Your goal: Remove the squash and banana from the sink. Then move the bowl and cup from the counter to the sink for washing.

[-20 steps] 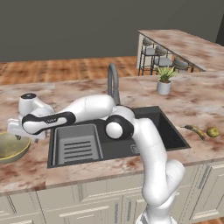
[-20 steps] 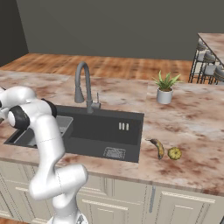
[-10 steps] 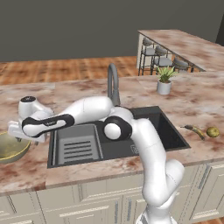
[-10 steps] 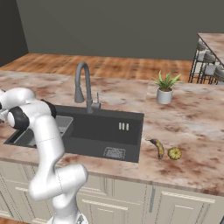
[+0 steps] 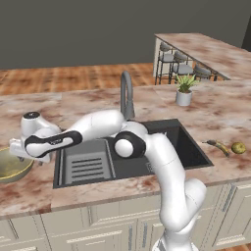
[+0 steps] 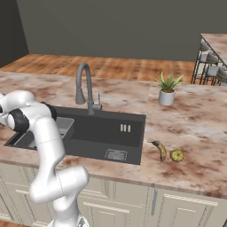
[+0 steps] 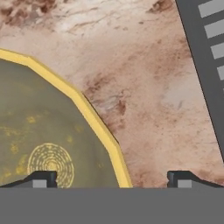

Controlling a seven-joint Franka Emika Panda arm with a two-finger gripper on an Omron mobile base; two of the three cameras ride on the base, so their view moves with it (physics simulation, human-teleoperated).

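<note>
The olive-yellow bowl (image 5: 9, 165) sits on the counter left of the sink (image 5: 191, 147). My gripper (image 5: 19, 150) hangs open just over the bowl's right rim. In the hand view the gripper (image 7: 111, 179) straddles the bowl's pale rim (image 7: 97, 123): one fingertip (image 7: 41, 178) is over the bowl's inside (image 7: 39, 131), the other over bare counter. Nothing is between the fingers. The banana (image 5: 218, 146) and the squash (image 5: 238, 147) lie on the counter right of the sink, and show again as banana (image 6: 160, 150) and squash (image 6: 177, 154). The cup is out of view.
A grey gooseneck faucet (image 5: 126, 93) stands behind the sink, whose ribbed tray (image 5: 88, 164) fills its left half. A white pot with a green plant (image 5: 184, 91) stands at the back right. My arm stretches across the sink's left part. The tray's edge (image 7: 210, 39) lies close beside the bowl.
The hand has sunk a little lower over the bowl's rim. The jaws stayed open. Banana and squash have not moved.
</note>
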